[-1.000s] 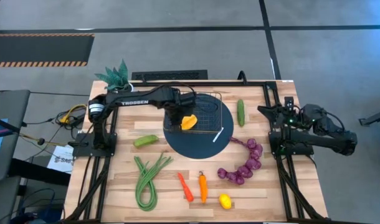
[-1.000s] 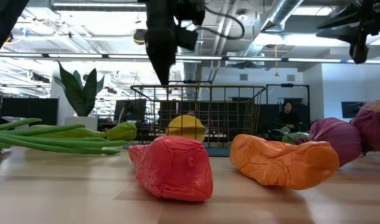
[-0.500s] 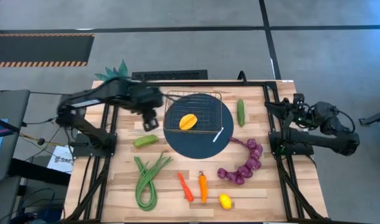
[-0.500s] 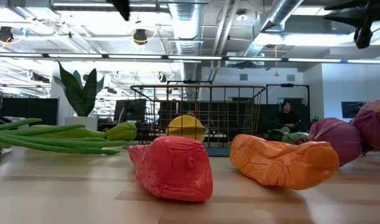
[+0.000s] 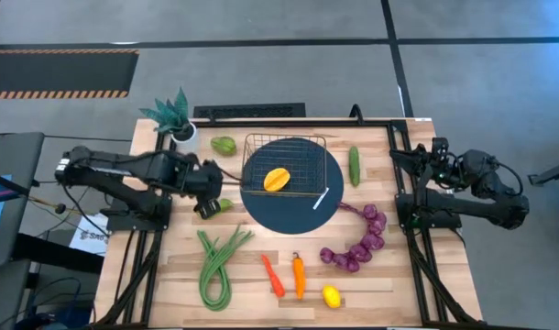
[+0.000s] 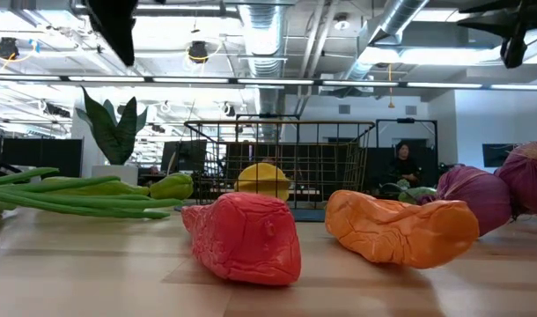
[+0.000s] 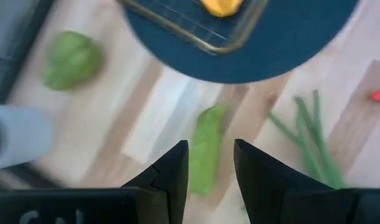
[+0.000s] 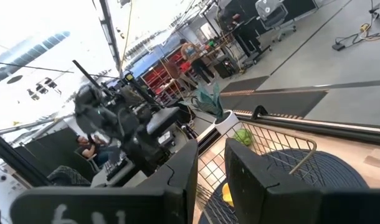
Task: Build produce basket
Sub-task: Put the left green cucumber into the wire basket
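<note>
The wire basket (image 5: 302,151) stands on a round dark blue mat (image 5: 293,209), with a yellow-orange pepper (image 5: 277,179) lying in it. Produce lies on the wood: two green fruits (image 5: 224,145) (image 7: 205,155), a cucumber (image 5: 355,165), a string of purple onions (image 5: 357,240), green beans (image 5: 215,261), a red pepper (image 5: 273,275), an orange pepper (image 5: 299,275) and a lemon (image 5: 331,296). My left gripper (image 7: 212,165) hangs open above the near green fruit, left of the mat, holding nothing. My right gripper (image 8: 212,168) waits at the right edge, open, pointing level across the table.
A spiky green plant in a white pot (image 5: 174,117) stands at the far left corner. A small white strip (image 5: 321,198) lies on the mat's near right part. Bare wood shows between the mat and the near produce. People and furniture show in the room behind.
My left gripper has drawn back from over the basket toward the table's left edge, rising a little and rolling at the wrist, and now hangs over the near green fruit. The yellow-orange pepper stays in the basket.
</note>
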Robot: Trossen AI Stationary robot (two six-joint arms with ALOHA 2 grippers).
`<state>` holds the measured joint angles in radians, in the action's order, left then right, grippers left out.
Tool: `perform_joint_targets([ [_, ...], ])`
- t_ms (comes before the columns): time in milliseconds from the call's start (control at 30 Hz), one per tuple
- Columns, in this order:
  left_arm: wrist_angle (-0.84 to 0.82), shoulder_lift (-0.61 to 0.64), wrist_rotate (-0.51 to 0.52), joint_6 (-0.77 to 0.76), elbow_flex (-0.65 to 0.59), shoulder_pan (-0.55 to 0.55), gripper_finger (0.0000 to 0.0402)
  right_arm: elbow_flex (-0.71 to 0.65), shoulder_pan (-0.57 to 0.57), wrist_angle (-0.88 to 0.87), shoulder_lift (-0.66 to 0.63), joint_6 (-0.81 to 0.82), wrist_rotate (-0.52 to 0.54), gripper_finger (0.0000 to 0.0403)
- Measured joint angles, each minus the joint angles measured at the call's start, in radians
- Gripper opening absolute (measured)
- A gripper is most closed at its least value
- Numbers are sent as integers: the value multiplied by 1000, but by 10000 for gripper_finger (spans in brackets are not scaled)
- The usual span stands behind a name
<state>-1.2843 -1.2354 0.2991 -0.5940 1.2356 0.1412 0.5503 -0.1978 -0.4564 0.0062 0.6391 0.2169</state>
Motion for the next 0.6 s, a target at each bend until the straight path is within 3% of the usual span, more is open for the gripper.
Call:
perform_joint_targets([
  [300, 208, -4, -11, -39, -206, 23, 114, 0, 0, 0, 0, 0, 0, 102],
  [600, 265, -3, -5, -32, -225, 23, 114, 0, 0, 0, 0, -2, 15, 102],
])
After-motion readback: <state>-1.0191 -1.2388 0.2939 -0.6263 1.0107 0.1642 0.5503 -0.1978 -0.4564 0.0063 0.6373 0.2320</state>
